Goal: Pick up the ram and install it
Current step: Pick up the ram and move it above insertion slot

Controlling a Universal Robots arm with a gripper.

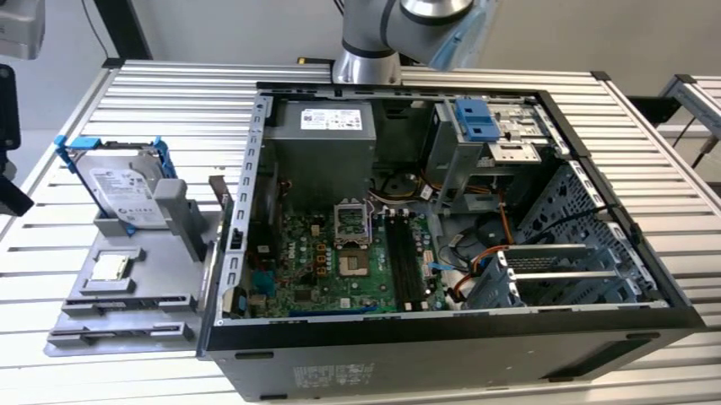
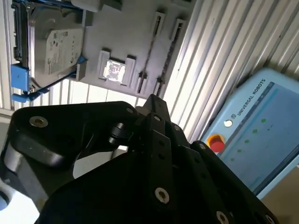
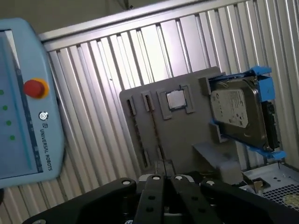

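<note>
Hand (image 3: 164, 174), fingers together and empty, is well apart from tray (image 3: 187, 135). Ram (image 3: 157, 135), apparently edge-on in a slot, points lengthwise toward hand.

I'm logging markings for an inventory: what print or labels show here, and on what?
teach pendant: one line of maker's lettering beside a round logo, not quoted here.
hard drive: label too small to read.
power supply: label too small to read.
computer case: front sticker blurred, unreadable.
</note>
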